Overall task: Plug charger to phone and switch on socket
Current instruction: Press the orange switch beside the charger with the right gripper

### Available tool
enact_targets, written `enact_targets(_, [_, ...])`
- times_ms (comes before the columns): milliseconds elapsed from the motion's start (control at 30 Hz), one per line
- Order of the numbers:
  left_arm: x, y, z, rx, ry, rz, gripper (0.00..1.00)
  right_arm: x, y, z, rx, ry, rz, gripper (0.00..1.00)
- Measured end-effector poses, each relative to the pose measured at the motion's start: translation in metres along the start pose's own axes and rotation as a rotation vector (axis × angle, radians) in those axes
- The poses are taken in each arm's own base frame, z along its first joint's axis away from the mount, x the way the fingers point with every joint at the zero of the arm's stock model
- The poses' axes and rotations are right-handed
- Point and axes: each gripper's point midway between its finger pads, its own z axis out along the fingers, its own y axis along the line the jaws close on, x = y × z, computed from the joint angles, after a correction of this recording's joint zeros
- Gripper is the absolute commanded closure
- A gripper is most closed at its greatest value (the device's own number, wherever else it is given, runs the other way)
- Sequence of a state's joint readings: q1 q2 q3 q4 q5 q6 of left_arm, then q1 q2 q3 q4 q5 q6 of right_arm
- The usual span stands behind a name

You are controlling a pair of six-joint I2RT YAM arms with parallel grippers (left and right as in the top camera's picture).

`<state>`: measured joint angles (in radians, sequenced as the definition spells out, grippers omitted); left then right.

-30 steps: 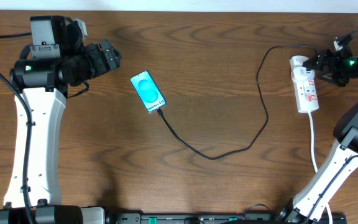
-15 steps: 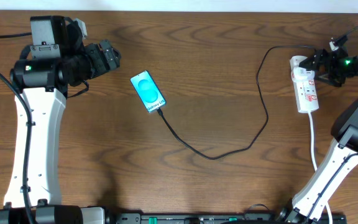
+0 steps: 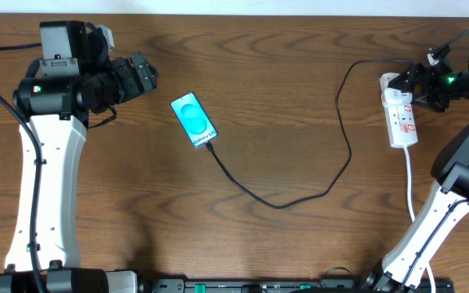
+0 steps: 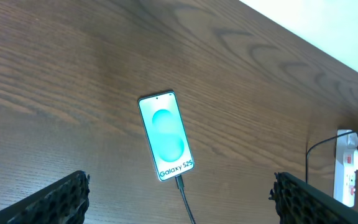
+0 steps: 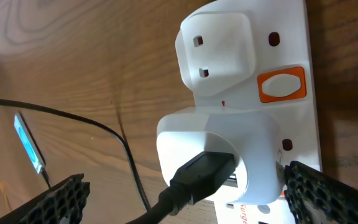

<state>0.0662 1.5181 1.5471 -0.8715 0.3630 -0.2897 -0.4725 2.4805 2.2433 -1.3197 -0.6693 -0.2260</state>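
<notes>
While I watch the feeds from here, the left tool (image 3: 146, 73) hangs with its fingers wide apart and nothing between them, just left of the phone (image 4: 166, 137) and touching nothing. The right tool (image 3: 415, 88) also stands fully apart, over the far end of the socket (image 3: 401, 114). Its wrist view shows a finger at each lower corner on either side of the white adapter (image 5: 216, 155), but I cannot tell whether they touch it. It holds nothing. The phone lies flat on the counter (image 3: 283, 89), left of centre, its cyan screen up and reading "Galaxy S25" near the lower edge. The charger (image 3: 300, 199) runs as a thin black cable from the adapter in a loose curve across the counter, and its plug tip (image 4: 180, 183) meets the phone's lower edge. The socket lies at the right side with its white cord (image 3: 409, 183) trailing towards me, and an orange switch (image 5: 281, 85) sits beside the adapter. There is red print on the strip's edge, too cropped for me to read. Compared with a second ago, the right tool has crept a little to the left and towards the far edge. The left arm, phone, cable and socket lie as they did.
</notes>
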Motion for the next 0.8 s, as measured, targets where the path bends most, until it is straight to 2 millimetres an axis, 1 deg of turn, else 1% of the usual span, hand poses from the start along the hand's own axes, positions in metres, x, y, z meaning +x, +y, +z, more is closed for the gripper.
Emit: enact_targets(800, [0.0, 0.0, 0.0, 0.0, 0.0, 0.0, 0.06, 0.01, -0.001, 0.0, 0.011, 0.04, 0.028, 0.01])
